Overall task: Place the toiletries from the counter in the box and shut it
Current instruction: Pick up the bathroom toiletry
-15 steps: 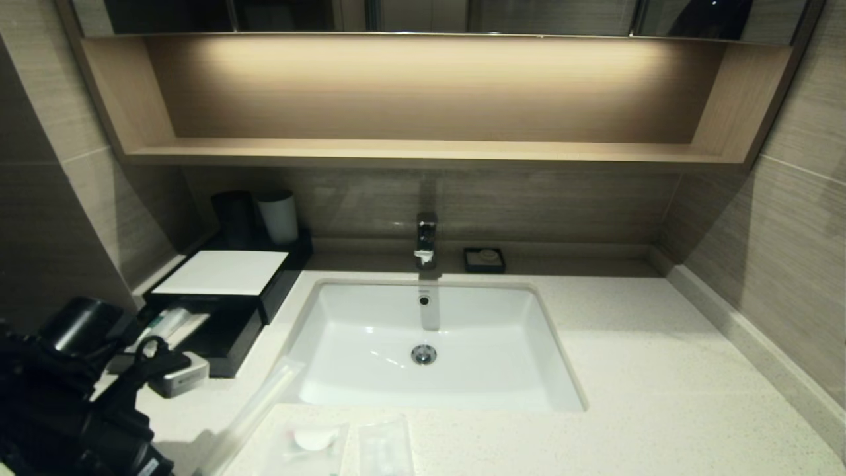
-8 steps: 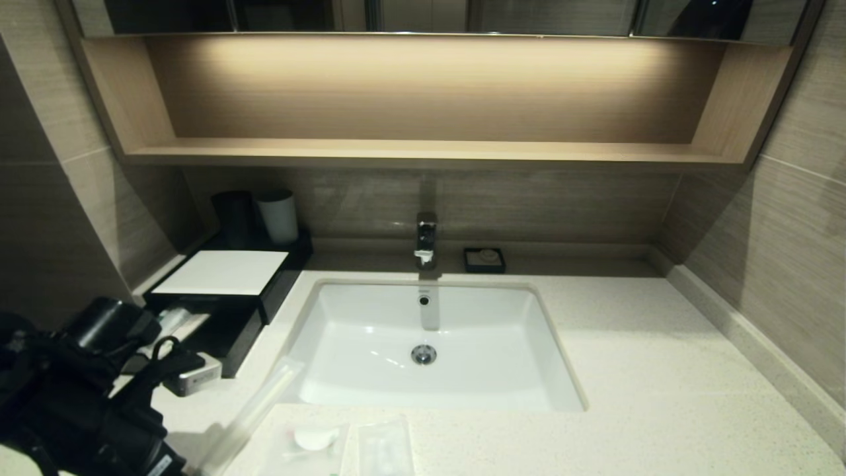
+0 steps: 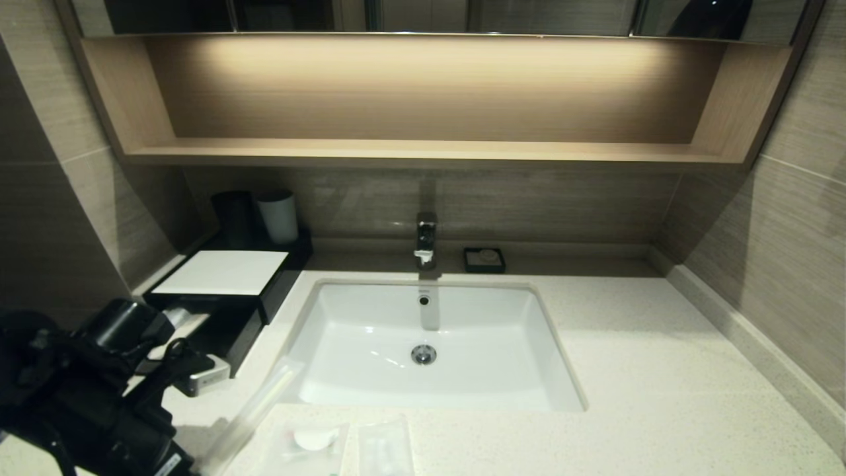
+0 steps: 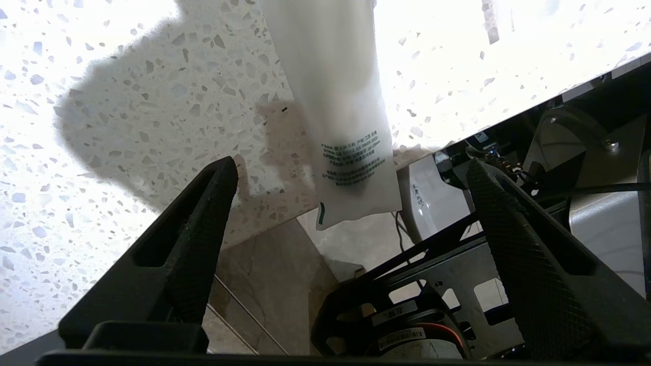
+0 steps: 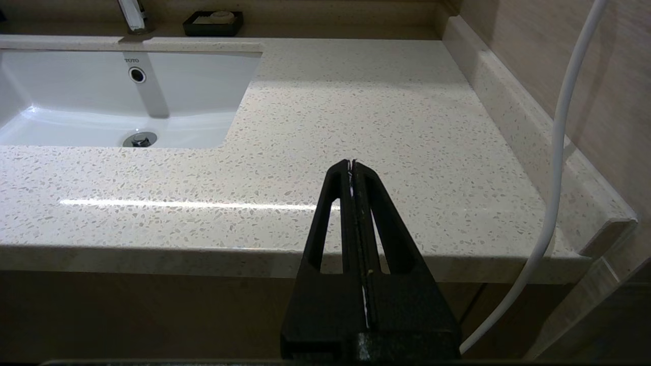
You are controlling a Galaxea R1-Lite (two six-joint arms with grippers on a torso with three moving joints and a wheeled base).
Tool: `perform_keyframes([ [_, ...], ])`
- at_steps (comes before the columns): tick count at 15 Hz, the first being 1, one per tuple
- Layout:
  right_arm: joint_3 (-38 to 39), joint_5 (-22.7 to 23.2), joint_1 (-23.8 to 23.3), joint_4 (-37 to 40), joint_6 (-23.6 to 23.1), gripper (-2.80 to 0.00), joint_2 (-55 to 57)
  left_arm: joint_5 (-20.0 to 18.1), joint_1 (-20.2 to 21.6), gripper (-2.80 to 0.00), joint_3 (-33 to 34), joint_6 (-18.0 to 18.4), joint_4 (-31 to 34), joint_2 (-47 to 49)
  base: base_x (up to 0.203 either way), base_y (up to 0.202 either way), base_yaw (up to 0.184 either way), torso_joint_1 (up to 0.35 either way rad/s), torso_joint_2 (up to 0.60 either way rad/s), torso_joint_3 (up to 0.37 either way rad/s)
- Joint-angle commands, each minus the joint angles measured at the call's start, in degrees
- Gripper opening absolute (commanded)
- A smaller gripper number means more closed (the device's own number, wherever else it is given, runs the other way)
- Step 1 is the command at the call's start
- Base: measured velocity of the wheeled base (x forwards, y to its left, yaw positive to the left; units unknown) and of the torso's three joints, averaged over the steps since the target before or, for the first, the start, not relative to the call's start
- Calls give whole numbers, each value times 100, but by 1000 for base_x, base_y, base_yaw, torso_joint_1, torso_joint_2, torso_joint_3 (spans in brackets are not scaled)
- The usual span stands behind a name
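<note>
Three clear packets lie near the counter's (image 3: 661,370) front edge. The long thin one (image 3: 254,410) lies slantwise left of the sink, and its end (image 4: 351,152) sticks out past the edge. To its right are a squarish packet with a white disc (image 3: 310,439) and a small rectangular one (image 3: 385,446). The black box (image 3: 225,272) stands at the back left with its drawer (image 3: 221,337) pulled out. My left arm (image 3: 99,396) is low at the front left. My left gripper (image 4: 351,172) is open and empty, just off the long packet's end. My right gripper (image 5: 352,163) is shut and empty before the counter's right part.
A white sink (image 3: 344,370) fills the counter's middle, with a faucet (image 3: 426,238) behind it and a small black dish (image 3: 484,260) to its right. A dark cup (image 3: 234,215) and a white cup (image 3: 277,215) stand behind the box. Pale items (image 3: 178,320) lie in the drawer. A white cable (image 5: 557,152) hangs at right.
My left arm has moved to the right and slightly forward, nearer the long packet. The packets, the box and its drawer have stayed where they were.
</note>
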Motion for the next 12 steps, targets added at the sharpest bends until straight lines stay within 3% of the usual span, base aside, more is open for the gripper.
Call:
perform_keyframes([
  [1, 9, -1, 1, -1, 3, -280, 0, 20, -33, 0, -4, 14, 5, 90, 0, 0, 0, 0, 0, 0],
  [12, 9, -1, 1, -1, 3, -280, 0, 226, -51, 0, 79, 14, -153, 169, 0, 0, 0, 0, 0, 0],
])
